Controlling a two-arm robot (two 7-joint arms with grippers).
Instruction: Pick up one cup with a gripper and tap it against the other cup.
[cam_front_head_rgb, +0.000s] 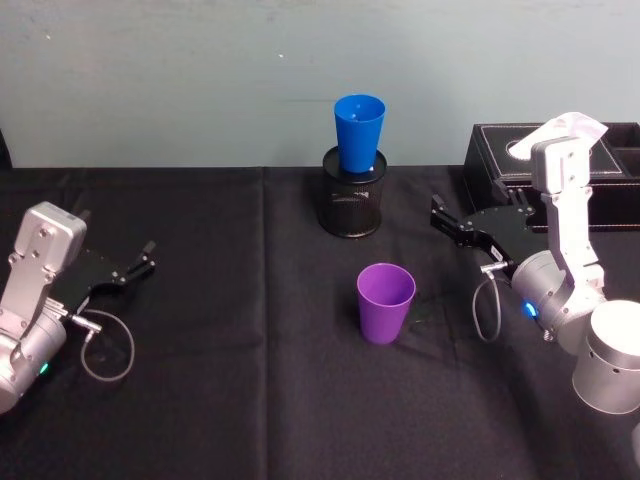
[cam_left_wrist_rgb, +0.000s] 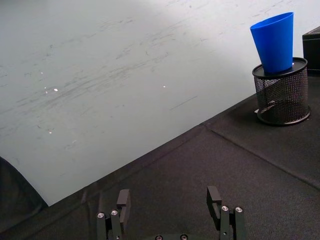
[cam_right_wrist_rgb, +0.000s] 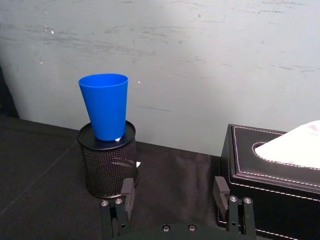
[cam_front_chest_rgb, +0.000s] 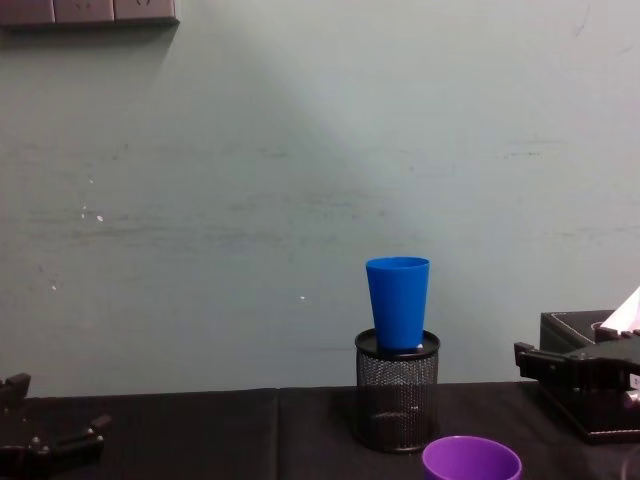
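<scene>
Purple cup (cam_front_head_rgb: 386, 301) stands upright on the black table (cam_front_head_rgb: 220, 400), apart from our open, empty right gripper (cam_front_head_rgb: 441, 217). Blue cup (cam_front_head_rgb: 359, 131) sits on top of the mesh holder (cam_front_head_rgb: 353, 203). Our left gripper (cam_front_head_rgb: 146, 256) is open, far left.

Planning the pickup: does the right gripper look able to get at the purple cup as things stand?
Probably yes: the right gripper, open, sits beside the purple cup, with bare black tablecloth between them.
</scene>
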